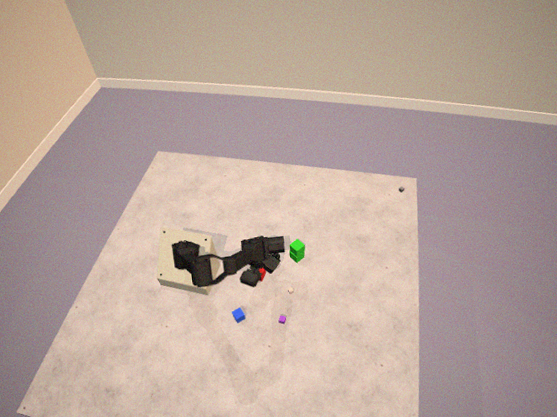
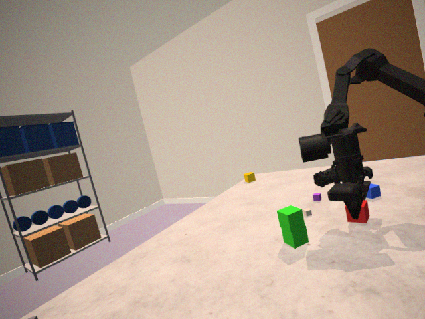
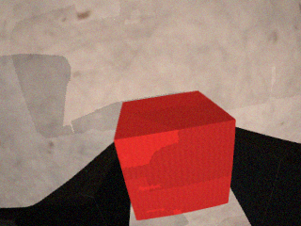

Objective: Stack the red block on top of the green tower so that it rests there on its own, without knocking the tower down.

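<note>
Squarely, the gripper pinched the red block by opposite flat sides; it looked rigid and light.

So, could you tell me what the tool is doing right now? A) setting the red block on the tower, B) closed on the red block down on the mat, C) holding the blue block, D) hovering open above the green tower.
B: the tool grips the red block, down on the mat.
</note>
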You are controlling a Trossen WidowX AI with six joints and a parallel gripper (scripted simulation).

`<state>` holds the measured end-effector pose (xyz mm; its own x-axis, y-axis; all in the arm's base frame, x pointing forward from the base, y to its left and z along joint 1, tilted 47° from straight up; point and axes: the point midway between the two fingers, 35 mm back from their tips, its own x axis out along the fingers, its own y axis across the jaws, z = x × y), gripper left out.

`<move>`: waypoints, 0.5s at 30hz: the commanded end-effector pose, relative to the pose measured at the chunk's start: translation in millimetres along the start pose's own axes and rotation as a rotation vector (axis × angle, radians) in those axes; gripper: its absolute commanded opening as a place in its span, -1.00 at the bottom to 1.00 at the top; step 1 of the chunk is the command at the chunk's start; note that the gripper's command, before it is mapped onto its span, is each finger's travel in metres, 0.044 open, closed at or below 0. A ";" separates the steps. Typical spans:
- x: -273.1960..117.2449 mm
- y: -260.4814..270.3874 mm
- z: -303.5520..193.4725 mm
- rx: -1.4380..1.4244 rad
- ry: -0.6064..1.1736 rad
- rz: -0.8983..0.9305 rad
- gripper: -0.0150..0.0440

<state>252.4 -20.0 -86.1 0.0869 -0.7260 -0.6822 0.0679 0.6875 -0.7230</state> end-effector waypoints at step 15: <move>-80.4 0.2 3.4 0.014 -0.008 0.011 -0.49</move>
<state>248.7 29.2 -41.4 0.0920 -0.7238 -0.6839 0.0680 0.6897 -0.7209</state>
